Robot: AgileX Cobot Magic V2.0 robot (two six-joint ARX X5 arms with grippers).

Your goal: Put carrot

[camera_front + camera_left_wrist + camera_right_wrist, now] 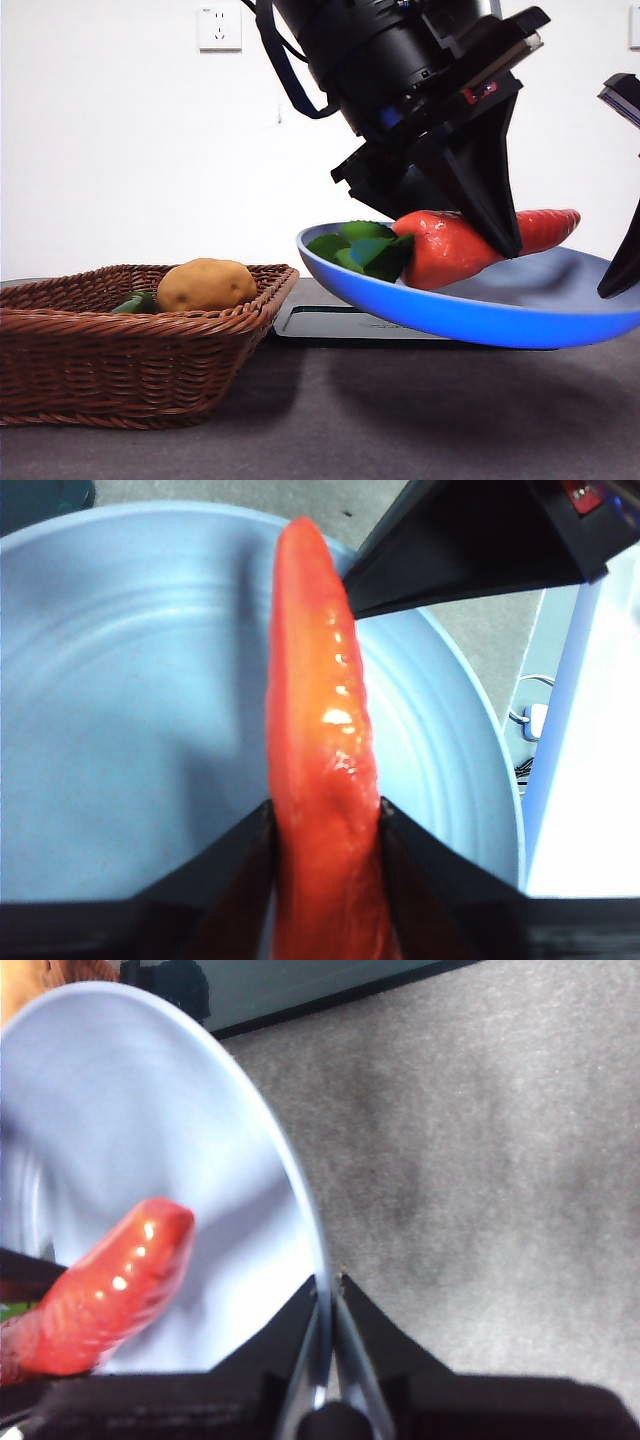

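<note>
The carrot [450,245] is red-orange with dark green leaves [365,248] at its thick end. It lies tilted over the blue plate [480,315], which is held raised off the table. My left gripper [500,235] comes down from above and is opening around the carrot [325,780], one jaw on each side. My right gripper [620,270] is at the right edge and is shut on the plate's rim [320,1300]. The carrot's tip shows in the right wrist view [110,1295].
A brown wicker basket [120,350] stands at the left with a tan potato [205,285] and a green vegetable [135,301] in it. A dark flat tray [330,322] lies behind the plate. The table is dark grey.
</note>
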